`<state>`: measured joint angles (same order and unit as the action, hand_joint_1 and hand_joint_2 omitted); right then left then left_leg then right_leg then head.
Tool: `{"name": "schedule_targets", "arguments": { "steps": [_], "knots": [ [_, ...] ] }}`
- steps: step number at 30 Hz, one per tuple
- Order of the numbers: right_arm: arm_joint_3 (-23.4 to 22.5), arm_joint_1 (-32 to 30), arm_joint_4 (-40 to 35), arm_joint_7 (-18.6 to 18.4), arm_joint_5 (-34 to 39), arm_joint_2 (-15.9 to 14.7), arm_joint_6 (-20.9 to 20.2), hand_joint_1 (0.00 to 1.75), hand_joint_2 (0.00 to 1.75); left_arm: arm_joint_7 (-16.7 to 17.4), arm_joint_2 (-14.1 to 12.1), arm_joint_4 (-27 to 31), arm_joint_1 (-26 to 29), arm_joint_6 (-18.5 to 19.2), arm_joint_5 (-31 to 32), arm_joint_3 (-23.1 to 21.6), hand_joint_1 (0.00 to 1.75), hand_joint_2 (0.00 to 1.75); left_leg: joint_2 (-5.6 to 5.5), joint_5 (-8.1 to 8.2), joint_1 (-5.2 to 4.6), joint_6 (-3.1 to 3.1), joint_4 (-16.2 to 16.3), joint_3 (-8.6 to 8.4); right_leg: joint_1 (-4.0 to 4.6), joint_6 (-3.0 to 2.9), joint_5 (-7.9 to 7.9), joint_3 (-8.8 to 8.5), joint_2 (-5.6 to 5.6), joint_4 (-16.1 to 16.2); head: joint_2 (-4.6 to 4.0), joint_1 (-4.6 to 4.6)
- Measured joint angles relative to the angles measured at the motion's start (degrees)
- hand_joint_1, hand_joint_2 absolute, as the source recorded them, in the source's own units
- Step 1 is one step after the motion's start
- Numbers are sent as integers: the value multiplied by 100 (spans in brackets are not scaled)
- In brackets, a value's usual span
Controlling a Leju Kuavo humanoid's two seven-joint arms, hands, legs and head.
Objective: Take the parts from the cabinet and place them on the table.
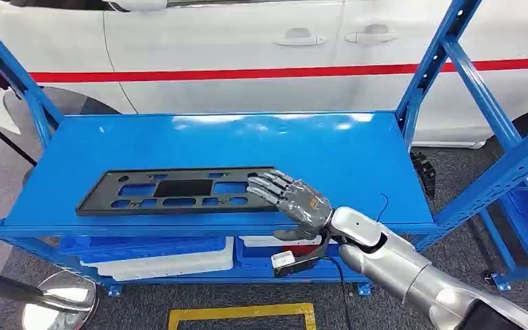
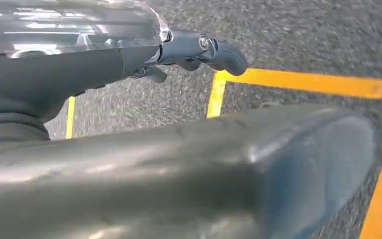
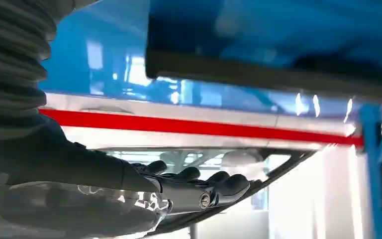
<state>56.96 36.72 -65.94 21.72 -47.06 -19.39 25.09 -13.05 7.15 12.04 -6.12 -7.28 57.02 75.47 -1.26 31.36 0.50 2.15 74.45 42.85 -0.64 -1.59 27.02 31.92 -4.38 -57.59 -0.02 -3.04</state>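
A black part (image 1: pixel 179 190), flat and pierced with slots, is lying on the blue shelf (image 1: pixel 330 151) near its front edge, reaching from the front left toward the middle. The right hand (image 1: pixel 295 201) is lying palm-down over the part's right end with its fingers stretched out flat across it and the thumb hanging below the shelf's front edge; whether it is actually gripping the part I cannot tell. In the right wrist view the right hand's dark fingers (image 3: pixel 219 181) are lying straight, side by side. The left hand (image 2: pixel 199 50) is hanging over grey floor with yellow lines (image 2: pixel 298 79), its fingers stretched out with nothing in them. Blue uprights (image 1: pixel 433 62) are standing at the shelf's corners. On the lower level, blue and white trays (image 1: pixel 158 258) are sitting under the front edge. A white car (image 1: pixel 247 48) with a red belt stretched in front of it is standing just behind the rack. A post with a round, shiny base is standing on the floor at the front left. No writing can be read.
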Motion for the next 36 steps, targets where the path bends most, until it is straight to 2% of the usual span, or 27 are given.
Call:
{"name": "schedule_targets", "arguments": {
  "steps": [2, 3, 4, 7, 8, 9, 10, 11, 12, 13, 14, 15, 16, 21, 24, 25, 26, 27, 28, 29, 31, 32, 33, 34, 35, 36],
  "knots": [
    [144, 36, 31, -52, -76, -9, 11, 0, 175, 0, -7, 2, 2, -4, -2, 0, 0, 0, 0, -504, -1, -34, -885, -405, 6, 22, 27, -31, -40, -8, 0, -2],
    [196, 60, 37, -69, -100, -9, 30, 0, 175, -2, -11, 2, 0, -4, 0, 0, 0, 0, -11, -727, -6, -73, -1408, -659, 6, 43, 47, -49, -60, -12, 0, 0],
    [240, 91, 41, -85, -116, -9, 50, 0, 175, -7, -29, 2, 4, -4, 0, 0, 0, 0, -50, -750, -49, -124, -1654, -742, 54, 81, 76, -55, -61, -57, 0, 0],
    [343, 159, 72, -105, -131, -9, 85, 0, 175, -11, -24, 2, 31, -2, 0, 0, 0, 0, -57, -761, -84, -236, -1648, -715, 38, 161, 85, -79, -82, -20, 0, 0],
    [365, 176, 81, -103, -131, -9, 85, 0, 175, -11, -24, 2, 31, -2, 0, 0, 0, 0, -64, -783, -63, -275, -1693, -738, 48, 193, 92, -88, -96, -18, 0, 0],
    [384, 183, 92, -100, -129, -7, 79, 0, 175, -11, -6, 2, 27, -2, 2, 0, 0, 0, -107, -816, -3, -306, -1729, -797, 5, 207, 159, -68, -1, -74, 0, 0],
    [410, 194, 103, -102, -107, 13, 74, 0, 175, -20, -11, 2, 12, 2, 13, 0, 0, 0, -135, -830, 19, -339, -1747, -803, -7, 216, 300, 10, 151, -249, 0, 0],
    [461, 205, 118, -136, -67, 18, 72, 0, 175, -22, -15, 2, -4, 7, 18, 0, 0, 0, -137, -837, 17, -354, -1747, -800, -35, 234, 526, 180, 277, -656, 0, 2],
    [573, 196, 146, -212, 7, 18, 74, 0, 175, -26, -17, 2, -19, 9, 24, -2, 0, 0, -156, -832, 16, -363, -1746, -799, -68, 259, 765, 433, 348, -1224, 0, 0],
    [642, 185, 171, -249, 44, 20, 76, 0, 175, -26, -20, 2, -22, 13, 28, -2, 0, 0, -195, -831, 15, -363, -1744, -798, -89, 279, 887, 633, 361, -1640, 0, 0],
    [693, 174, 184, -264, 90, 20, 76, 0, 175, -26, -20, 2, -19, 13, 35, -2, 0, 0, -224, -828, 15, -364, -1742, -800, -107, 295, 891, 753, 360, -1859, 0, 0],
    [736, 175, 194, -295, 149, 20, 83, 0, 175, -26, -20, 2, -13, 15, 48, -4, 0, 0, -248, -822, 17, -358, -1740, -809, -128, 308, 761, 749, 358, -1797, 0, 0],
    [745, 178, 195, -302, 160, 20, 83, 0, 175, -26, -20, 2, -12, 15, 50, -4, 0, 0, -254, -821, 17, -357, -1738, -811, -132, 310, 723, 736, 357, -1759, 0, 0],
    [745, 178, 195, -302, 160, 20, 83, 0, 175, -26, -20, 2, -11, 15, 52, -4, 0, 0, -256, -821, 18, -357, -1737, -811, -133, 311, 710, 730, 357, -1745, 0, 0],
    [778, 188, 201, -328, 213, 20, 90, 0, 175, -24, -20, 2, -10, 15, 52, -7, 0, 0, -272, -815, 21, -348, -1731, -815, -145, 315, 577, 665, 355, -1579, 0, 0],
    [822, 207, 210, -372, 280, 20, 98, 0, 175, -24, -20, 2, -10, 18, 59, -13, 0, 0, -294, -802, 26, -329, -1718, -823, -163, 314, 312, 495, 348, -1178, 0, 0],
    [832, 216, 214, -385, 305, 20, 103, 0, 175, -22, -20, 2, -11, 22, 61, -18, 0, 0, -303, -796, 28, -319, -1705, -826, -169, 312, 183, 401, 339, -958, 0, 0],
    [968, 293, 243, -494, 440, 24, 146, 0, 175, -17, -20, 2, -10, 26, 105, -50, 0, 0, -323, -746, -24, -233, -1639, -769, -100, 276, -20, 92, 167, -235, 0, 0],
    [1140, 348, 251, -659, 662, 26, 269, 0, 175, 4, -22, 2, 23, 24, 136, -116, 0, 0, -324, -785, -4, -109, -1663, -704, -68, 181, 42, 85, 183, -140, 0, 0],
    [1254, 477, 234, -807, 781, -44, 299, 0, 175, -4, -28, 2, -14, 18, 162, -136, 0, 0, -72, -350, 5, -9, -1087, -491, -104, 52, 15, 58, 84, -70, 0, 0],
    [1353, 544, 201, -938, 849, -116, 299, 0, 175, -17, -26, 2, -29, 18, 175, -140, 0, 0, -10, 110, 6, 36, -169, -61, -63, 33, 22, 56, 26, -72, 0, 0],
    [1405, 561, 197, -981, 888, -144, 302, 0, 175, -17, -26, 2, -23, 18, 173, -140, 0, 0, -7, 192, 6, 47, 121, 76, -52, 29, 25, 56, 13, -77, 0, 0],
    [1436, 567, 194, -1016, 905, -151, 302, 0, 175, -17, -28, 2, -16, 18, 175, -140, 0, 0, -6, 150, 4, 48, 165, 98, -49, 28, 27, 51, -1, -80, 0, 0],
    [1473, 574, 177, -1036, 929, -151, 306, 0, 175, -17, -31, 2, -15, 18, 175, -140, 0, 0, -6, -15, 5, 41, -52, -5, -44, 28, 31, 49, -5, -87, 0, 0],
    [1499, 592, 162, -1049, 960, -151, 313, 0, 175, -17, -35, 2, -15, 18, 177, -140, 0, 0, -7, -244, 5, 31, -458, -208, -45, 36, 38, 45, -6, -97, 0, 0],
    [1523, 624, 140, -1082, 1010, -151, 328, 0, 175, -17, -39, 2, -20, 18, 177, -140, 0, 0, -11, -503, 5, 13, -1016, -494, -49, 54, 50, 36, -7, -102, 0, 0]
  ]
}}
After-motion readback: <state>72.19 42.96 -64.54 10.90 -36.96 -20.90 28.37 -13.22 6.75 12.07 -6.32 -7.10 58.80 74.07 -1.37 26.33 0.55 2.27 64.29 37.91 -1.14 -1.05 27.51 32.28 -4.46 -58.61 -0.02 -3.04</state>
